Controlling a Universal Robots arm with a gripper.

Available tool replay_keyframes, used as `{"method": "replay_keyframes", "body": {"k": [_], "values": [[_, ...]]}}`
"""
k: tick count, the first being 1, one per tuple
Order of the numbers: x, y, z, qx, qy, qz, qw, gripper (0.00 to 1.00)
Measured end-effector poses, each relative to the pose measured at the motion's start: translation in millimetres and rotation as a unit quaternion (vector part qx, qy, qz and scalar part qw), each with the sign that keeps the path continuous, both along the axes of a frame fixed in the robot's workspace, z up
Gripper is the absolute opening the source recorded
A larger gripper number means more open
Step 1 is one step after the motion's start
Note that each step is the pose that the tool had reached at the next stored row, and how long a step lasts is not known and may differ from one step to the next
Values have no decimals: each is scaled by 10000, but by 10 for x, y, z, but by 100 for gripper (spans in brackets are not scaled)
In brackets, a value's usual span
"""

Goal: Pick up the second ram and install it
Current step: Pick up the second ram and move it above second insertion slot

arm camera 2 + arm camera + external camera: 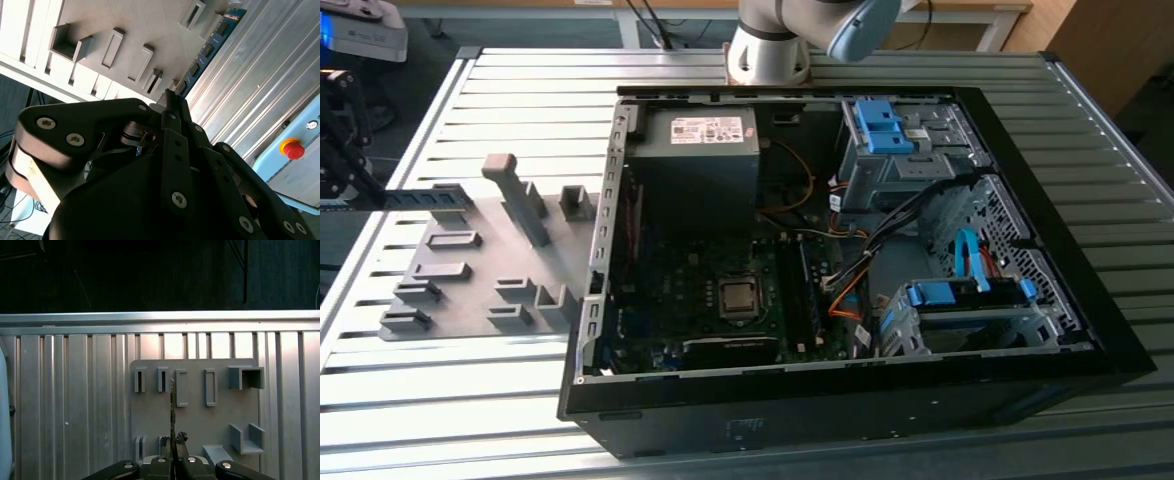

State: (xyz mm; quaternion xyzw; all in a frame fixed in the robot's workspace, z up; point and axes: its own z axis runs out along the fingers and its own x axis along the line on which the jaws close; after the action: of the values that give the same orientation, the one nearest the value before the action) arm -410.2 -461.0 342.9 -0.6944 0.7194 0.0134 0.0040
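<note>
Your second ram [207, 47]: long thin blue-green board, dark chips in row along face; edge-on in first wrist view, it shows as narrow sliver. Your tool [172, 102]: fingers closed flat on one end of stick; rest juts straight out past fingertips. In exterior view, stick sits over grey tray [467, 275] on slatted worktop [454, 400], toward exterior view's left; well apart from open computer case [854, 400]; contact with tray cannot be told.
</note>
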Motion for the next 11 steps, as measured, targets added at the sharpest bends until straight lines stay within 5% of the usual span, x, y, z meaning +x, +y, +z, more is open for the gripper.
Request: {"method": "replay_keyframes", "body": {"k": [11], "values": [[2,0,28,0,0,-1,10000,14]]}}
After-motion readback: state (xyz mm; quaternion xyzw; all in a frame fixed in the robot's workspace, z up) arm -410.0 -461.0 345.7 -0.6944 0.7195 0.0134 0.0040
